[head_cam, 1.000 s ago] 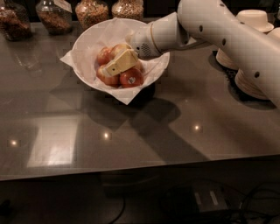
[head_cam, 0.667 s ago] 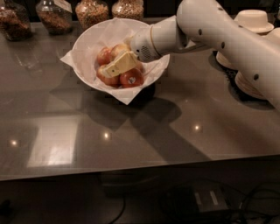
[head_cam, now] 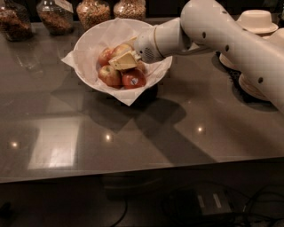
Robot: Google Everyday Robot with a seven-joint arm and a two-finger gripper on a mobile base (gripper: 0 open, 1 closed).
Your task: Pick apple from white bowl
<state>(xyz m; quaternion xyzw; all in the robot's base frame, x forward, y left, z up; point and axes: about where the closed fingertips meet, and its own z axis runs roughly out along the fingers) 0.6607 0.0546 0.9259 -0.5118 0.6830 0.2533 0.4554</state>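
The white bowl (head_cam: 88, 44), lined with crumpled white paper, stands at the back of the dark table and holds several apples. The apple (head_cam: 120, 49), yellow-green with a reddish blush, lies at the back of the pile, partly hidden by my gripper. My gripper (head_cam: 124, 61) reaches into the bowl from the right and sits right against the front of this apple, above the others. A red apple with a white sticker (head_cam: 133, 79) and a smaller red-yellow apple (head_cam: 109, 75) lie in front, and another reddish one (head_cam: 104, 56) lies at the left.
Several glass jars of grains (head_cam: 93, 12) stand in a row behind the bowl. Stacked beige disposable bowls (head_cam: 256, 21) stand at the back right, behind my arm. The table's front edge (head_cam: 133, 175) runs across the lower part of the view.
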